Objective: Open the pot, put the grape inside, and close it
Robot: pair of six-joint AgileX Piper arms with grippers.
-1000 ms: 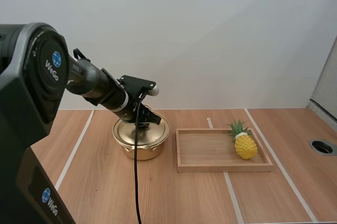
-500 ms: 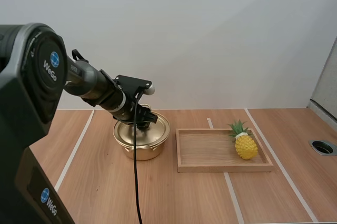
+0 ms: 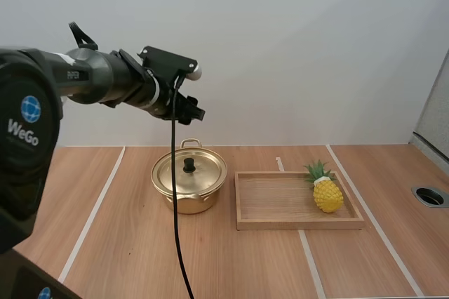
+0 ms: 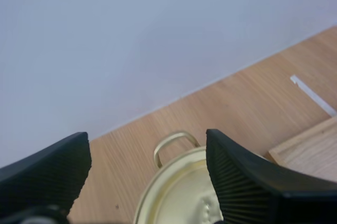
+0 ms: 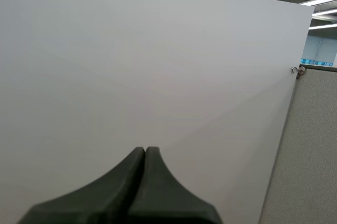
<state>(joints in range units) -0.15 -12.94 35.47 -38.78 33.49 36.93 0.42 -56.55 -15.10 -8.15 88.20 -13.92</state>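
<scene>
Item 1, pot (image 3: 189, 188): gold-coloured metal with loop handles, standing upright on the desk (image 3: 231, 264), just left of the wooden tray (image 3: 280, 204). The lid (image 3: 198, 175) is on and sits flat, with a black knob (image 3: 189, 165) at its centre. In the left wrist view the lid's pale gold surface (image 4: 179, 195) and the far loop handle (image 4: 174, 143) lie between the two fingers

Item 2, wooden tray: shallow, rectangular, flat on the desk, near the pot's right side but apart from it. One corner (image 4: 308, 150) shows beside the pot in the left wrist view

Item 3, pineapple (image 3: 327, 192): yellow body, green crown, lying on its side inside the tray at its right end

Item 4, left arm (image 3: 98, 81): stretched out in the air, with the left jaws well above the pot and touching nothing. The jaws stand wide apart, the fingers' (image 4: 52, 174) ribbed inner faces turned to each other, nothing between them

Item 5, right jaws: fingers (image 5: 126, 192) pressed together as one dark wedge, gripping nothing, facing a plain pale wall

Item 6, desk: wood-grain top crossed by white tape lines (image 3: 98, 201), with a round hole (image 3: 429, 196) near its right edge
</scene>
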